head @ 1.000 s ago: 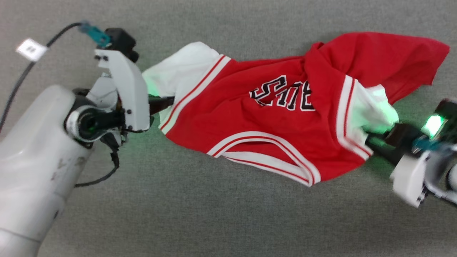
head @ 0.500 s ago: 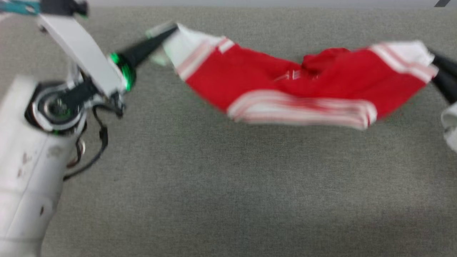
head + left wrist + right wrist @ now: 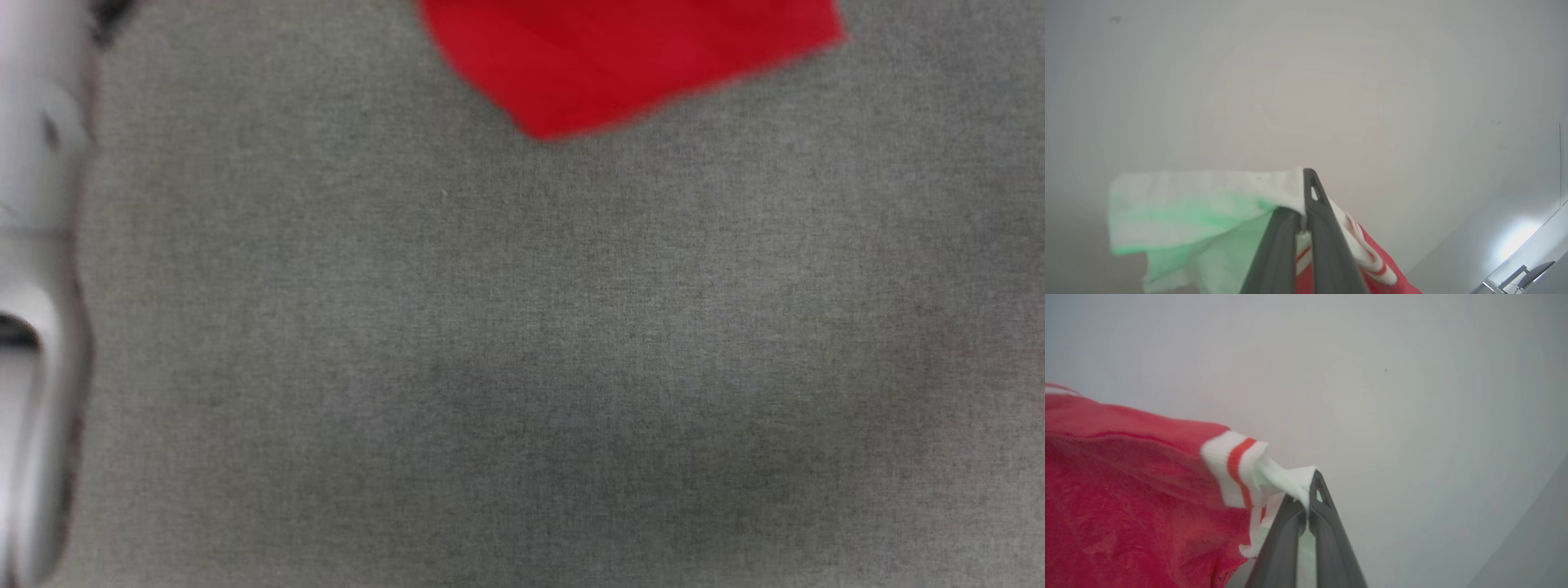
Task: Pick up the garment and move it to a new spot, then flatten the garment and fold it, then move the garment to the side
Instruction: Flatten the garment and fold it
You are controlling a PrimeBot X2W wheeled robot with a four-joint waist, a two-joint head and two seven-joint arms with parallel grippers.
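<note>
The garment is a red shirt with white sleeves; its blurred red lower part hangs at the top of the head view above the grey surface. My left gripper is shut on a white sleeve of the garment, with red striped trim beside its fingers. My right gripper is shut on the other white sleeve, and the garment's red body spreads to its left. Both wrist views look up at a pale wall.
A pale, blurred part of my left arm runs down the left edge of the head view. The grey surface spreads below the hanging shirt. A metal fitting shows at the lower right of the left wrist view.
Both grippers have lifted the garment off the grey surface and upward; only its lower red part stays in the head view. The grippers have risen out of that view.
</note>
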